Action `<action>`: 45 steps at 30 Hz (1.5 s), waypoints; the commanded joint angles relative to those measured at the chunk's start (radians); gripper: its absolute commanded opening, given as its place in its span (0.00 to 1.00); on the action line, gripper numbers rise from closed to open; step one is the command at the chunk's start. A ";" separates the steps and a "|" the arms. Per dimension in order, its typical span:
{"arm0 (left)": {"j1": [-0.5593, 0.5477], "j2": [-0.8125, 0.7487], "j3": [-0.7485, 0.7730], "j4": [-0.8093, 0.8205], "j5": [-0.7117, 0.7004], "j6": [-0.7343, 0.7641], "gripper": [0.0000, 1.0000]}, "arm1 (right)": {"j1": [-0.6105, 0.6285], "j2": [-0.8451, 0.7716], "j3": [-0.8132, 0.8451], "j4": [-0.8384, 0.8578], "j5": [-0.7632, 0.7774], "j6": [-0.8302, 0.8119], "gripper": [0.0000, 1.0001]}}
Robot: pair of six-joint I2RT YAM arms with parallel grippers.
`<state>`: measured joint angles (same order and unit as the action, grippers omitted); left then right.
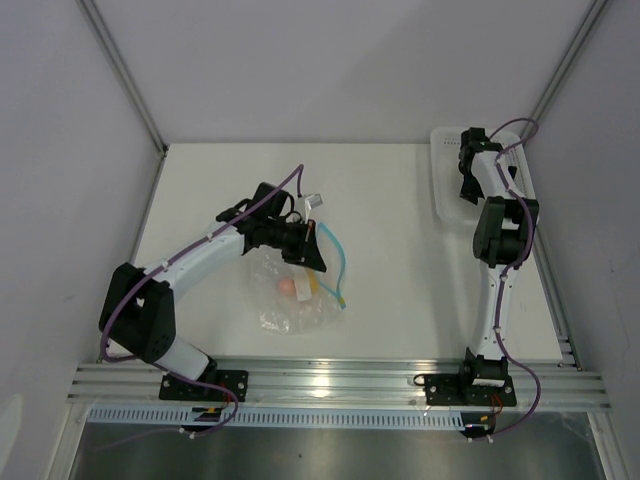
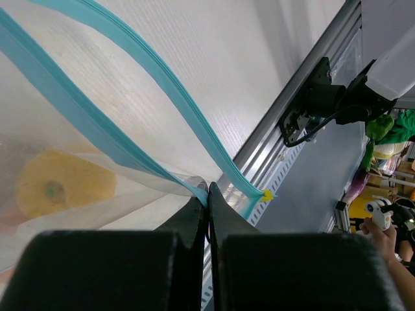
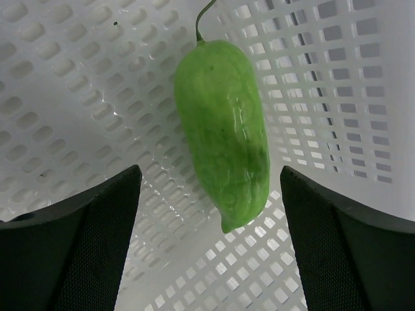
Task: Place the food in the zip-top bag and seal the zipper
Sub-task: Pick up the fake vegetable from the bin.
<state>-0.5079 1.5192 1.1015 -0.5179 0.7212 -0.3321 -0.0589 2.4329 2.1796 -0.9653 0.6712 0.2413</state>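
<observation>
Where the worktop [image 1: 400, 220] nears its front edge, left of centre, the zip-top bag [image 1: 290, 305] is held up by its open mouth. The round orange-yellow piece [image 2: 65, 188] sits inside it, seen through the clear film. Just beyond, the left gripper [image 2: 209, 201] is closed tight, its fingers pinching one of the two teal strips, short of the point where they converge. Along the rest of their visible length the strips stand parted. A small yellow tab [image 2: 266, 194] marks the zipper's end beside the fingers. At the far right corner stands the white lattice basket [image 1: 443, 180], with the right gripper [image 3: 209, 172] over it. Its fingers are spread wide and hold nothing. The oblong green piece [image 3: 224, 129] lies on the basket floor between them, clear of both.
</observation>
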 commanded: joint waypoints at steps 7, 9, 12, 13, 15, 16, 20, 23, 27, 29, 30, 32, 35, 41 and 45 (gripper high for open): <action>0.008 0.007 0.049 -0.007 0.020 0.004 0.01 | -0.030 0.028 -0.006 0.022 -0.038 0.023 0.87; 0.008 0.012 0.050 -0.005 0.023 -0.001 0.01 | -0.035 0.031 -0.007 0.022 -0.050 0.020 0.86; 0.008 0.012 0.055 -0.014 0.024 -0.001 0.01 | -0.041 0.026 -0.027 0.042 -0.070 0.009 0.83; 0.008 0.012 0.054 -0.016 0.020 -0.002 0.00 | -0.042 0.020 -0.044 0.052 -0.077 0.003 0.82; 0.008 0.010 0.055 -0.019 0.018 -0.001 0.01 | -0.047 0.017 -0.052 0.065 -0.093 -0.002 0.76; 0.008 0.010 0.051 -0.027 0.017 -0.001 0.00 | -0.048 0.017 -0.053 0.068 -0.099 -0.004 0.74; 0.008 0.009 0.058 -0.037 0.015 0.001 0.01 | -0.052 0.017 -0.055 0.079 -0.154 -0.022 0.59; 0.008 0.004 0.057 -0.051 0.014 0.002 0.01 | -0.052 0.006 -0.073 0.106 -0.191 -0.037 0.45; 0.008 -0.007 0.055 -0.071 0.003 0.011 0.01 | -0.052 -0.002 -0.096 0.132 -0.202 -0.039 0.21; 0.008 -0.011 0.054 -0.080 0.001 0.015 0.01 | -0.052 -0.003 -0.093 0.132 -0.211 -0.034 0.16; 0.008 -0.013 0.055 -0.088 0.000 0.016 0.01 | -0.052 -0.006 -0.092 0.131 -0.213 -0.030 0.14; 0.009 -0.017 0.054 -0.097 -0.003 0.018 0.01 | -0.052 -0.020 -0.089 0.132 -0.237 -0.017 0.11; 0.008 -0.025 0.055 -0.111 -0.005 0.024 0.01 | -0.052 -0.046 -0.089 0.135 -0.275 -0.007 0.03; 0.008 -0.037 0.052 -0.140 -0.006 0.034 0.01 | -0.050 -0.069 -0.018 0.108 -0.324 0.033 0.00; 0.008 -0.054 0.055 -0.168 -0.025 0.031 0.01 | -0.052 -0.119 -0.012 0.128 -0.390 0.049 0.00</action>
<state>-0.5076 1.5181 1.1168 -0.6582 0.7094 -0.3214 -0.1143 2.4073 2.1231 -0.8551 0.3664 0.2554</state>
